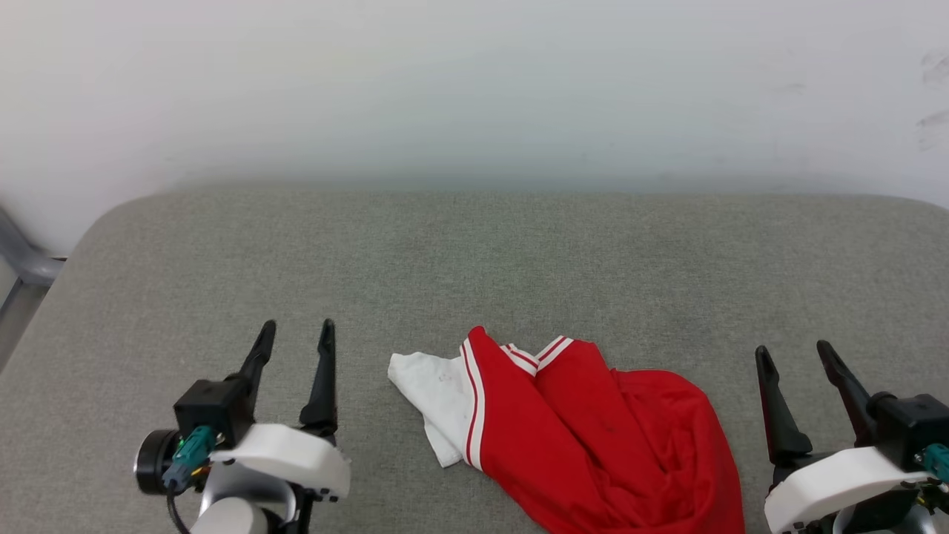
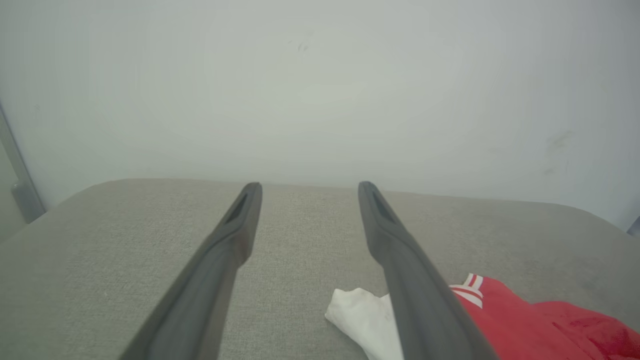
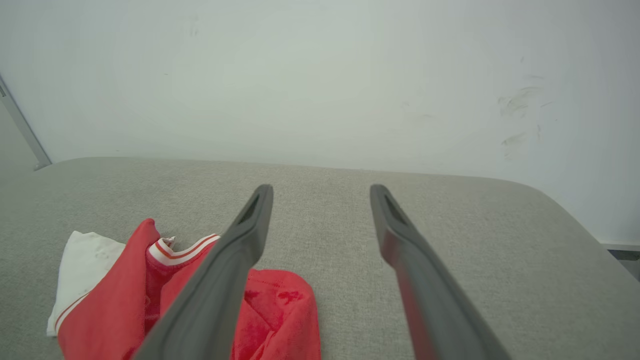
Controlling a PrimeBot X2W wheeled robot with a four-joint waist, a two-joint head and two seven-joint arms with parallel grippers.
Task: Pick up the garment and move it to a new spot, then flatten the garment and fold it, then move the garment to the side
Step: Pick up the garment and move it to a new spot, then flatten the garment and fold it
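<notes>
The garment (image 1: 578,437), a red jersey shirt with a white sleeve and red-and-white striped trim, lies crumpled on the grey padded surface (image 1: 474,267) near the front edge, a little right of centre. My left gripper (image 1: 296,331) stands open to its left, apart from the cloth, nothing between its fingers. My right gripper (image 1: 795,352) stands open to the garment's right, also apart. In the left wrist view the garment (image 2: 530,325) lies at the lower right past the open left gripper (image 2: 309,189). In the right wrist view the garment (image 3: 125,305) lies at the lower left of the open right gripper (image 3: 321,191).
A pale wall (image 1: 474,89) rises behind the padded surface. The surface has rounded far corners, and a grey metal frame part (image 1: 26,263) shows beyond its left edge. Bare grey fabric stretches behind and to both sides of the garment.
</notes>
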